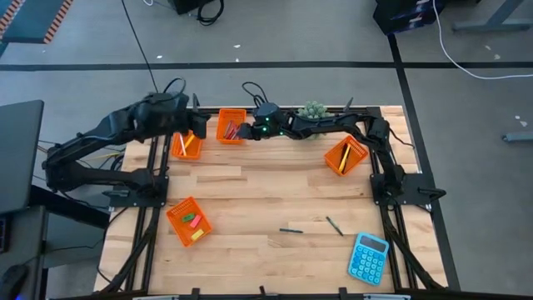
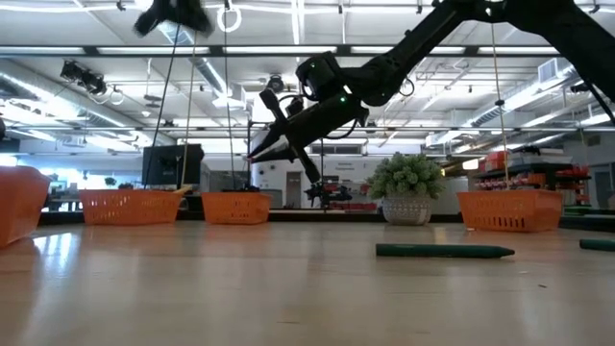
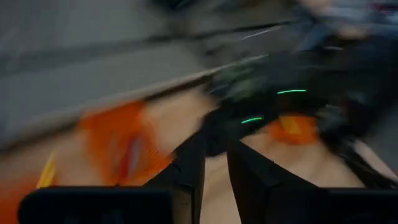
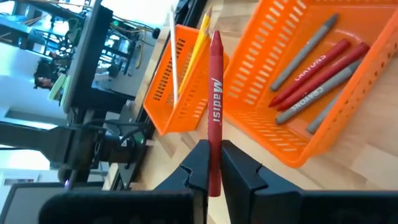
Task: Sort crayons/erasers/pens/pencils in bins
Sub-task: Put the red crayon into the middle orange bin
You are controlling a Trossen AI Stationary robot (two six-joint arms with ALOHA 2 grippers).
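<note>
My right gripper [image 1: 248, 130] is shut on a red crayon [image 4: 215, 93]. It hangs high above the table at the right edge of the far bin [image 1: 231, 127], which holds several red and grey crayons [image 4: 317, 62]. In the low view the right gripper [image 2: 261, 150] slants down to the left. My left gripper [image 1: 180, 117] hovers over the far-left bin [image 1: 187, 143], which holds yellow and whitish pencils [image 4: 186, 56]. Its wrist view is smeared. Two short dark sticks [image 1: 290, 230] [image 1: 334, 225] lie flat on the table near the front. My right gripper pinches the red crayon by its rear end [image 4: 215, 138] between its two fingers. The crayon runs along the fingers and sticks out ahead of them. It is lifted clear of the table and the bins, its tip toward the table's left.
An orange bin [image 1: 189, 221] with small erasers stands front left. Another bin [image 1: 346, 156] with long sticks stands at the right. A blue calculator [image 1: 368, 257] lies front right, and a small plant [image 1: 314, 110] stands at the far edge. Bare wood lies in the middle.
</note>
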